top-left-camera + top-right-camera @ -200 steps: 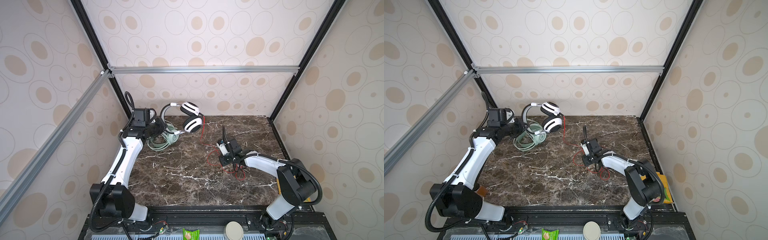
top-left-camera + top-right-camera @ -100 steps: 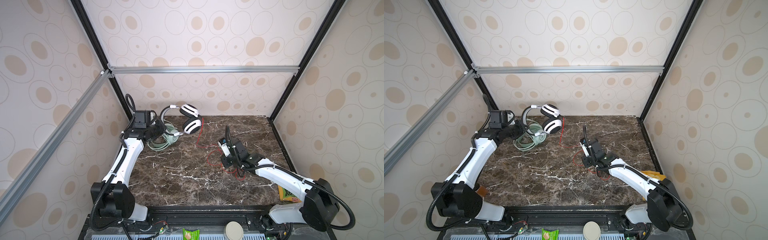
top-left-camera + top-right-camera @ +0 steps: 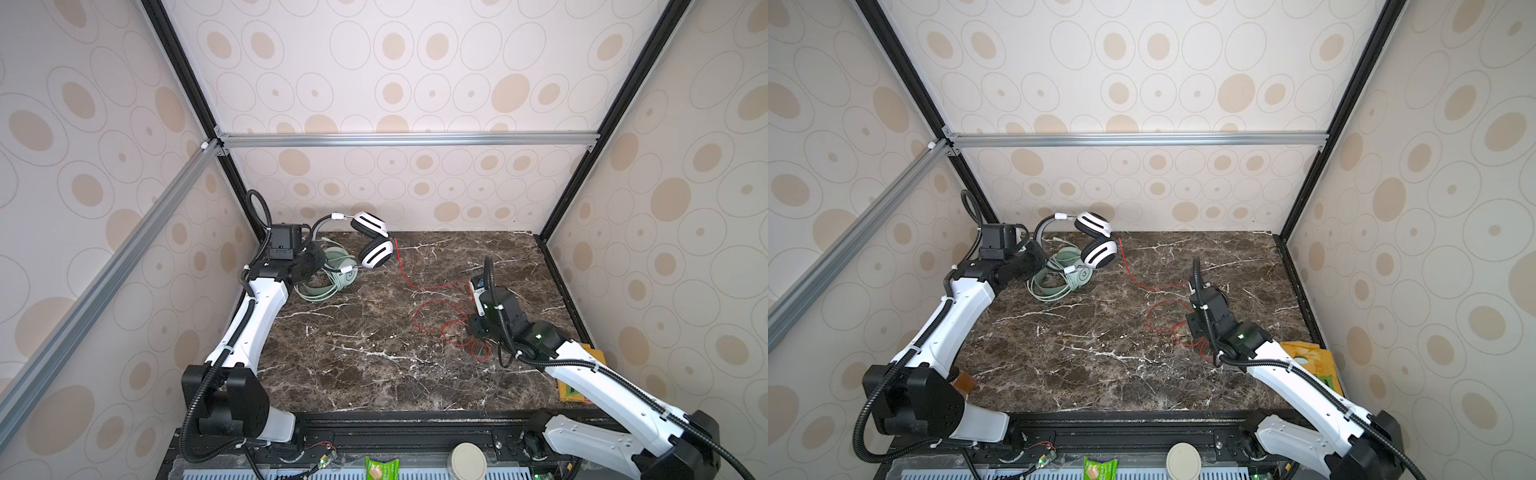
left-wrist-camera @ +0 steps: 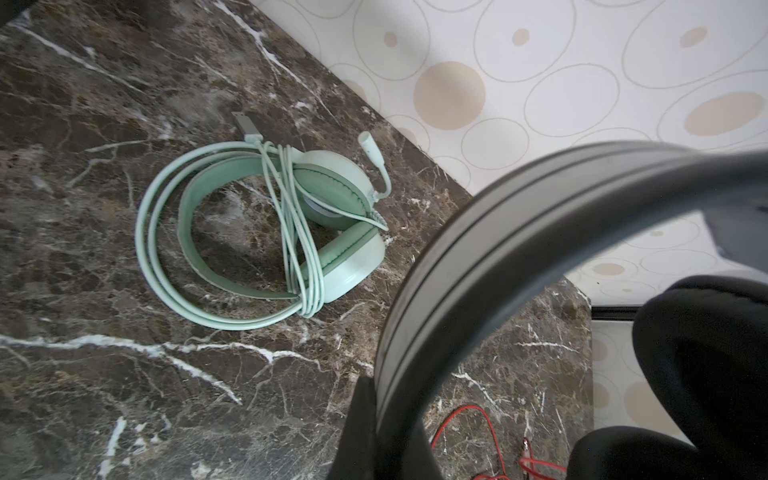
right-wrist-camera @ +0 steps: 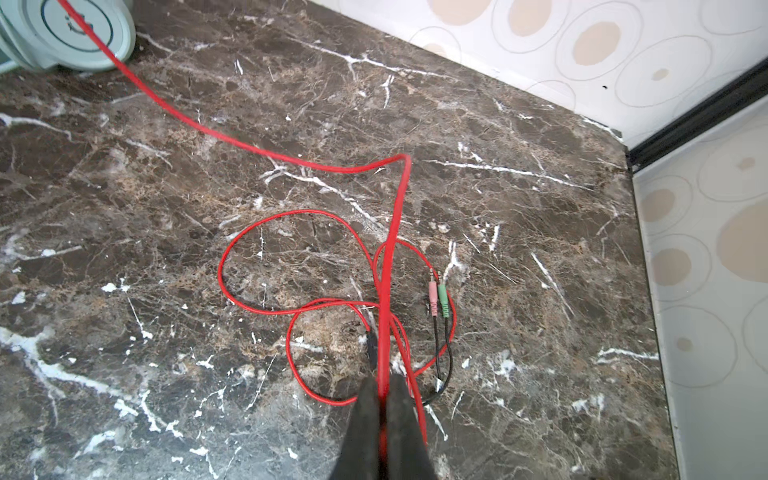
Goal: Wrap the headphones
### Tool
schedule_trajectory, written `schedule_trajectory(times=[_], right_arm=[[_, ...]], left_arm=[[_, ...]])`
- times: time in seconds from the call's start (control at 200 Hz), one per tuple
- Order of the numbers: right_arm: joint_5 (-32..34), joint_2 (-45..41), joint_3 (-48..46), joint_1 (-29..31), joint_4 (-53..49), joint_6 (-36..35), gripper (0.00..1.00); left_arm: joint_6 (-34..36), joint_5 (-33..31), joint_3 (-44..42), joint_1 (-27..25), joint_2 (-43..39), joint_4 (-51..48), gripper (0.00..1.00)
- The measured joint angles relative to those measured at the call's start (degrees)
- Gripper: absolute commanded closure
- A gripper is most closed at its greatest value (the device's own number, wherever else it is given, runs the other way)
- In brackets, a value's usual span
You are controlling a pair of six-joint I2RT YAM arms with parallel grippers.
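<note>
The white headphones (image 3: 376, 251) (image 3: 1098, 253) with black earpads hang above the back left of the table. My left gripper (image 3: 314, 255) (image 4: 386, 386) is shut on their grey headband (image 4: 478, 249). Their thin red cable (image 3: 415, 286) (image 5: 249, 145) runs to the right, where my right gripper (image 3: 478, 328) (image 5: 384, 384) is shut on it well above the marble. Loose red loops and the pink and green plugs (image 5: 438, 297) lie under that gripper. The mint-green headphones (image 3: 332, 276) (image 4: 266, 232) lie flat at the back left, with their pale cable wound around them.
The marble table (image 3: 353, 365) is boxed in by patterned walls at the back and on both sides. A yellow packet (image 3: 575, 386) lies at the right edge under my right arm. A green packet (image 3: 378, 469) and a white lid (image 3: 468, 459) sit below the front rail.
My right gripper has moved to the right with the red cable, its arm stretching out. The white headphones have shifted slightly left in my left gripper.
</note>
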Motion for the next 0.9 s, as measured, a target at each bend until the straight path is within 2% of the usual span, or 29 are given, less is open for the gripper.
schedule_trajectory(times=[0.27, 0.58, 0.68, 0.765, 0.9], right_arm=[[0.7, -8.5, -0.6, -0.3, -3.1, 2.6, 0.98], [0.2, -14.8, 0.1, -2.0, -7.8, 3.8, 0.99], [-3.1, -14.2, 1.6, -2.1, -8.5, 3.2, 1.0], [-8.7, -12.6, 3.0, -2.1, -8.8, 1.9, 1.0], [-14.9, -9.5, 4.2, 0.0, -8.5, -0.4, 1.0]], left_arm=[[0.5, -3.4, 0.2, 1.0, -0.1, -1.2, 1.0], [-0.4, -4.8, 0.2, 7.0, -2.1, -2.2, 1.0], [-0.6, -4.0, 0.2, 6.8, -2.1, -1.9, 1.0], [-0.6, -3.2, 0.2, 5.9, -1.6, -1.9, 1.0], [0.0, -4.1, 0.9, 2.1, 0.7, -2.2, 1.0]])
